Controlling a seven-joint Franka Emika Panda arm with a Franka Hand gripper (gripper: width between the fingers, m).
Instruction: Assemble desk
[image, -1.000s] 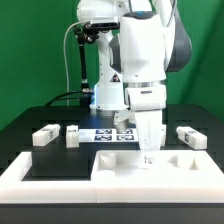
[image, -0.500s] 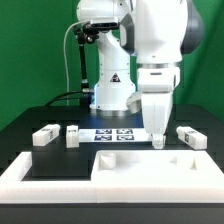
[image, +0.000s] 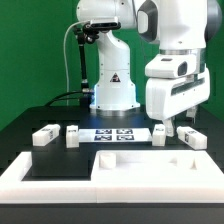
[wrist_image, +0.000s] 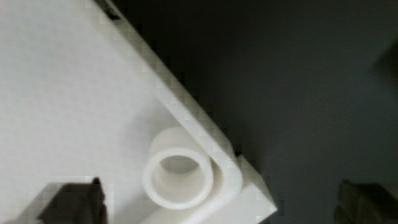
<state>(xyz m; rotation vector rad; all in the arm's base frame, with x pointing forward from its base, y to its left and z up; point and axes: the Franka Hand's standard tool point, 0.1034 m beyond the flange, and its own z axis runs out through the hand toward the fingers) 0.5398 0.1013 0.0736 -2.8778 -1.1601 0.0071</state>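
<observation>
The desk slab (image: 150, 166) lies flat at the front of the table, inside the raised rim. Two leg blocks (image: 44, 136) (image: 72, 136) lie at the exterior view's left. Two more lie at its right, one (image: 160, 135) under my hand and one (image: 190, 135) farther right. My gripper (image: 166, 127) hovers just above the table behind the slab's far right corner, open and empty. In the wrist view the slab's corner (wrist_image: 80, 100) with a round socket (wrist_image: 178, 175) lies below my gripper (wrist_image: 222, 205), between the spread fingers.
The marker board (image: 118, 134) lies flat between the two pairs of leg blocks. The long white raised border rim (image: 35, 172) runs along the front and the exterior view's left. The robot base (image: 112, 85) stands behind the board.
My gripper has risen from the slab's back edge and moved toward the exterior view's right. It now hangs over the leg block there. The parts have not moved.
</observation>
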